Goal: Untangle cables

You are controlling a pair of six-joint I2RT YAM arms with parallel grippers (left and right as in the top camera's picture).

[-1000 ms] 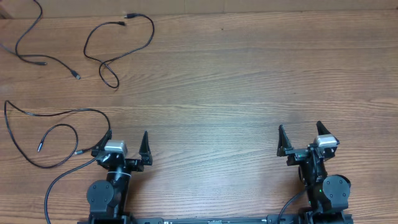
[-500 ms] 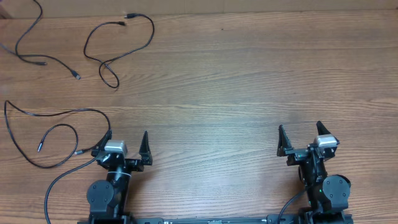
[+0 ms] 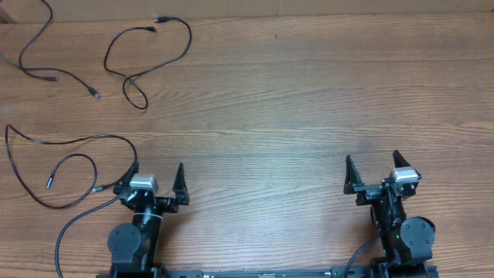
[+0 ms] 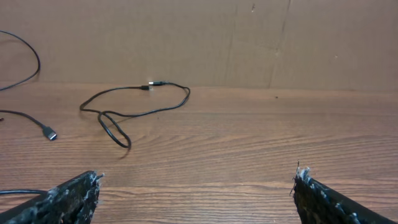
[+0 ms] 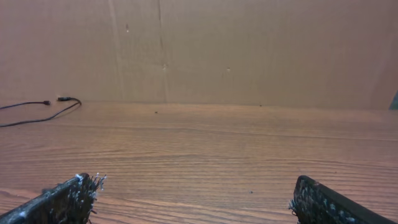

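Three thin black cables lie apart at the table's left. One cable (image 3: pixel 52 77) snakes along the far left corner. A looped cable (image 3: pixel 188 38) lies just right of it, and shows ahead in the left wrist view as the looped cable (image 4: pixel 144 114). A long cable (image 3: pixel 77 140) curls at the left edge and passes close by the left finger of my left gripper (image 3: pixel 157 168). That gripper is open and holds nothing. My right gripper (image 3: pixel 371 158) is open too, far from every cable. The right wrist view catches only a cable end (image 5: pixel 65 99) at far left.
A brown cardboard wall (image 4: pixel 261 37) closes off the far edge of the wooden table (image 3: pixel 309 93). A plug end (image 4: pixel 50 134) of the corner cable lies left of the loop. Both arm bases stand at the near edge.
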